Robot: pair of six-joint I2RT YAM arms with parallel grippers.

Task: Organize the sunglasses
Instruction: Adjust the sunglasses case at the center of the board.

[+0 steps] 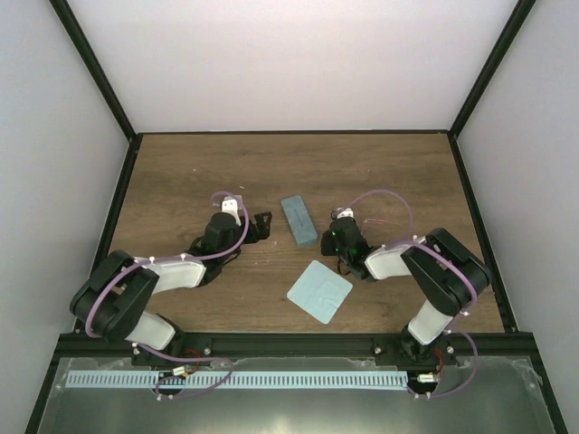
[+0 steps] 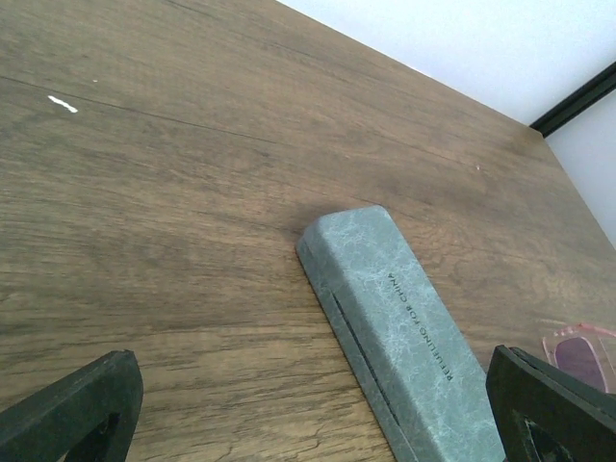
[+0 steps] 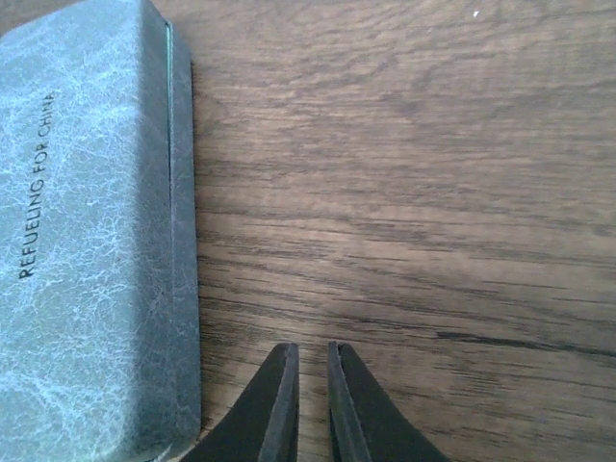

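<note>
Nearest me, I see two arms bolted to one metal base rail (image 1: 289, 345). Beyond them, on the brown wood-grain table (image 1: 380, 172), lies one pale blue cloth (image 1: 319, 290). One closed grey-green marbled case (image 1: 298, 220) sits between the grippers. The left gripper (image 2: 308, 385) has its jaws wide apart, holding nothing. The right gripper (image 3: 311, 361) has its fingers drawn almost together, with nothing visible between them. One pair of pink sunglasses (image 2: 580, 350) lies on the table at the case's right-arm side, only an edge showing. Farthest back are white walls (image 1: 289, 63) and black frame posts (image 1: 95, 68).
</note>
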